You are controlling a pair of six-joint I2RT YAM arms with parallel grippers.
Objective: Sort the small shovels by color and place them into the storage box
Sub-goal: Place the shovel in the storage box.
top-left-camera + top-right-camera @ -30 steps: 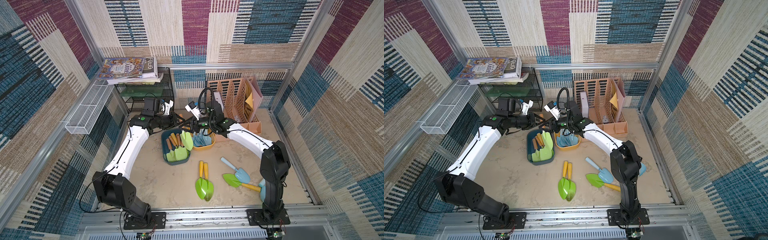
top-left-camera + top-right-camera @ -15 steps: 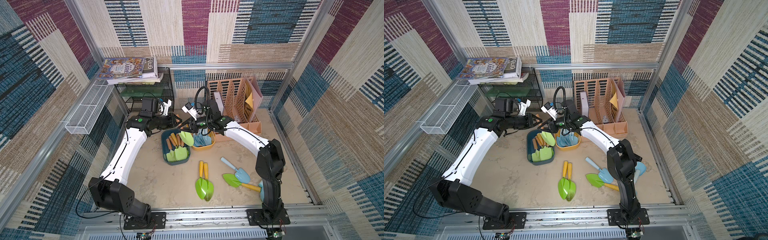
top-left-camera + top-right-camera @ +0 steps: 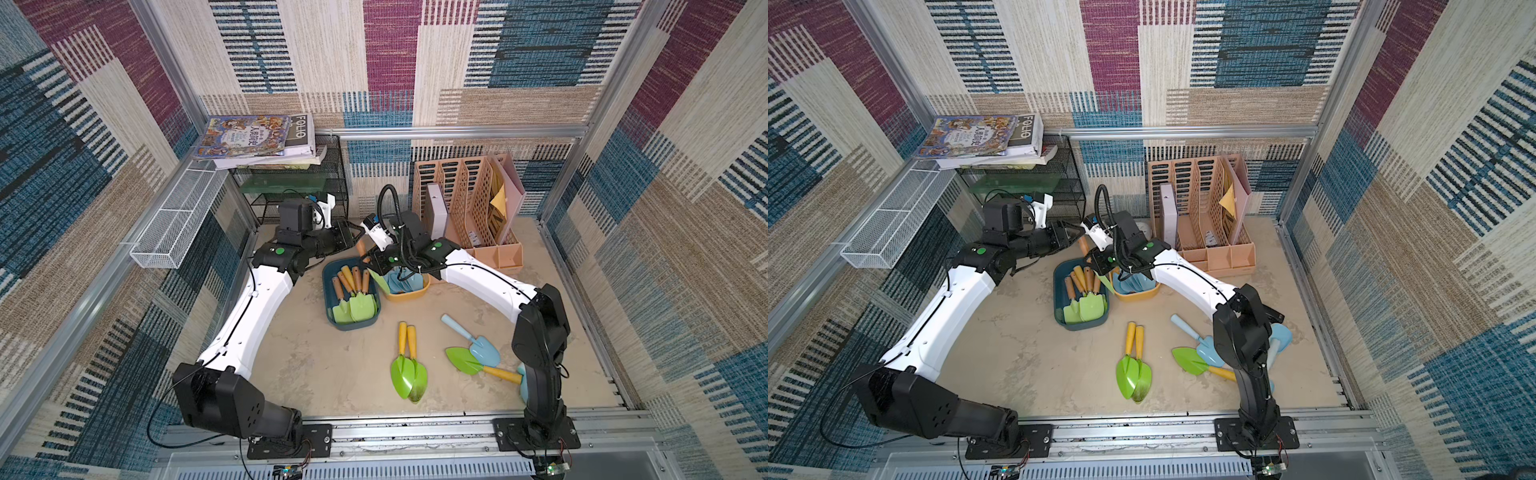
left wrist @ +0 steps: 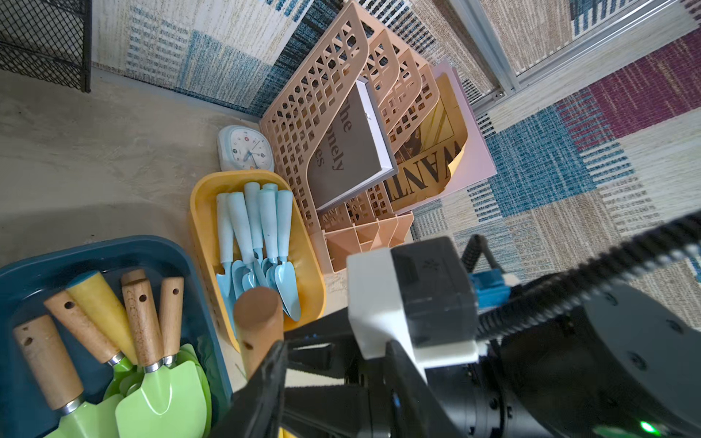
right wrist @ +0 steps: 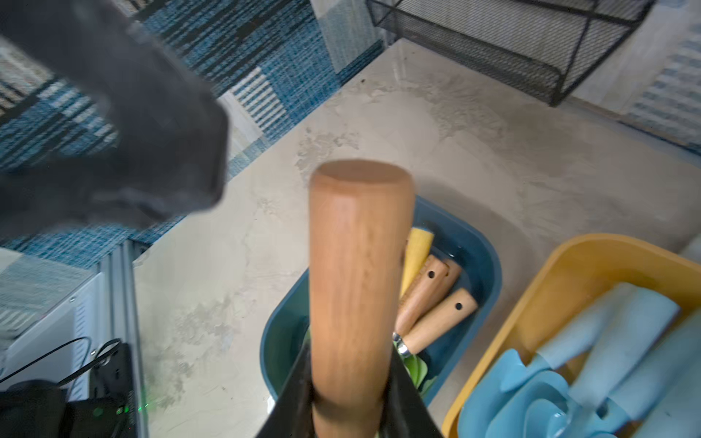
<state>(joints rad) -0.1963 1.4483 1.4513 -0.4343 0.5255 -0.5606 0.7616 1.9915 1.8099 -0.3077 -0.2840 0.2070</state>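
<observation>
Right gripper (image 5: 351, 402) clamped on wooden-handled shovel (image 5: 356, 265), frame centre, over blue bin (image 5: 491, 265) since green shovels (image 4: 163, 402) lie there; left gripper (image 3: 1074, 237) parted, empty.

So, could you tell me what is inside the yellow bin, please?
Only pale blue shovels, handles side by side. Their overlapping blades hide the floor of the yellow bin and the exact count.

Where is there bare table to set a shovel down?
Widest bare patch: the table between the left arm, the dark blue bin and the front rail. Crowded: front right, loose shovels beside the right arm; back, around the yellow bin.
</observation>
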